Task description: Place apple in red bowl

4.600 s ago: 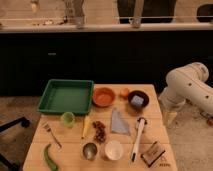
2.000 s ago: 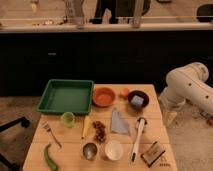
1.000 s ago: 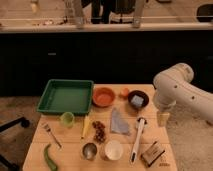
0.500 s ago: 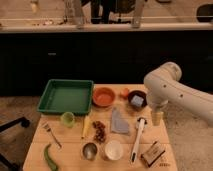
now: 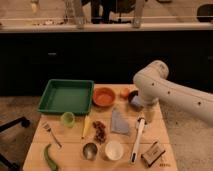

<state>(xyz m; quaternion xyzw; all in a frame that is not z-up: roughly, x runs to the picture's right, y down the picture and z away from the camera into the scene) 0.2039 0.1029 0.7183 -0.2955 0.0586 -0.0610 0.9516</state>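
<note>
The apple is a small orange-yellow fruit lying on the wooden table between the red bowl and a dark bowl. The red bowl stands just right of the green tray and holds nothing that I can see. My white arm reaches in from the right, its bend above the dark bowl. My gripper hangs at the dark bowl's right side, a little right of and nearer than the apple, partly hiding that bowl.
On the table's near half are a lime-green cup, a yellow wedge, a fork, a green pepper, a metal cup, a white cup, a grey-blue cloth, a long white tool and a small box.
My arm has swung left from beyond the table's right edge to over the dark bowl, bringing the gripper close to the apple. The objects on the table have not moved.
</note>
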